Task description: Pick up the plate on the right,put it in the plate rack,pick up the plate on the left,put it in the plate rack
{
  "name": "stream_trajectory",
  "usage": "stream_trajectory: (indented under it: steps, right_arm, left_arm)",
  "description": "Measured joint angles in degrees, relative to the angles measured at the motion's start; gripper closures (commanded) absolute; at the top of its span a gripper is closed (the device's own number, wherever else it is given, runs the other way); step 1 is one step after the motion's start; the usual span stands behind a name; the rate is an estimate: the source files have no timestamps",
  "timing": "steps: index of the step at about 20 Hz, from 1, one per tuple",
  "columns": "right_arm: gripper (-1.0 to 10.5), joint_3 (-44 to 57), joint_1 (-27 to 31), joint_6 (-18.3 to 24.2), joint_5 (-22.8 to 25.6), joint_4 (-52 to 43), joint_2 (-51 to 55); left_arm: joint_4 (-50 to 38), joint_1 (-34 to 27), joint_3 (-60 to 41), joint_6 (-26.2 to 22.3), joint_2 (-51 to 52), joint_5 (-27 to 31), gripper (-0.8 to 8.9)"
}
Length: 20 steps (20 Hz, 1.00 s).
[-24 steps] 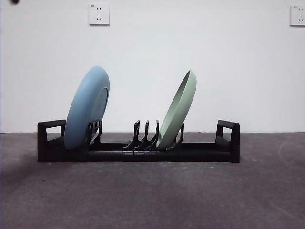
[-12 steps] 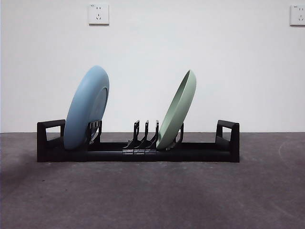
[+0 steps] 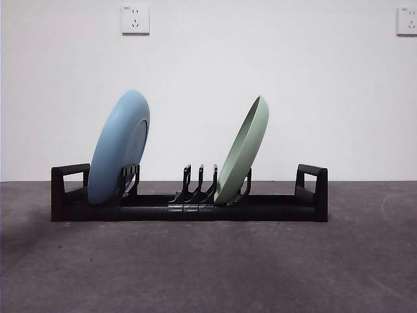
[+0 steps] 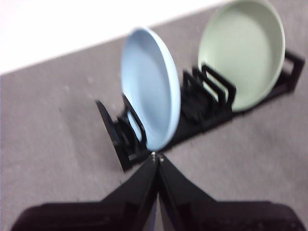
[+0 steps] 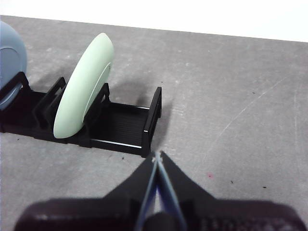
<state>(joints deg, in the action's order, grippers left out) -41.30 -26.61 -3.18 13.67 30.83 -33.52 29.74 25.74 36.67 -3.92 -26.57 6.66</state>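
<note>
The black plate rack [image 3: 189, 207] stands across the middle of the dark table. A blue plate [image 3: 119, 147] leans upright in its left end and a green plate [image 3: 242, 151] leans in a slot right of centre. Neither arm shows in the front view. My left gripper [image 4: 157, 156] is shut and empty, hovering off the rack's end beside the blue plate [image 4: 150, 88]. My right gripper [image 5: 157, 155] is shut and empty too, near the rack's other end handle [image 5: 153, 120], apart from the green plate [image 5: 84, 91].
A white wall with two power sockets [image 3: 135, 19] rises behind the table. Several free divider prongs [image 3: 200, 184] stand between the two plates. Grey tabletop [image 3: 208, 267] stretches in front of the rack.
A black arm tip seen at the top left corner a second ago has left the front view. The plates and the rack have not moved.
</note>
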Motion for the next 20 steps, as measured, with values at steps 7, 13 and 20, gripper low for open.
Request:
stream_trajectory:
  steps: [7,13,20]
  right_arm:
    - [9.4,0.00,0.00,-0.02,0.02,0.00,0.00]
    - [9.4,0.00,0.00,-0.02,0.00,0.00,0.00]
    - [9.4,0.00,0.00,0.00,0.02,0.00,0.00]
  left_arm:
    - [-17.46,-17.49,-20.68,0.00,17.40,-7.98,8.16]
    - [-21.75,-21.62,-34.32,0.57,25.20,-8.37,8.16]
    - [-19.45,-21.86,-35.65,0.87,26.29,-8.35,8.16]
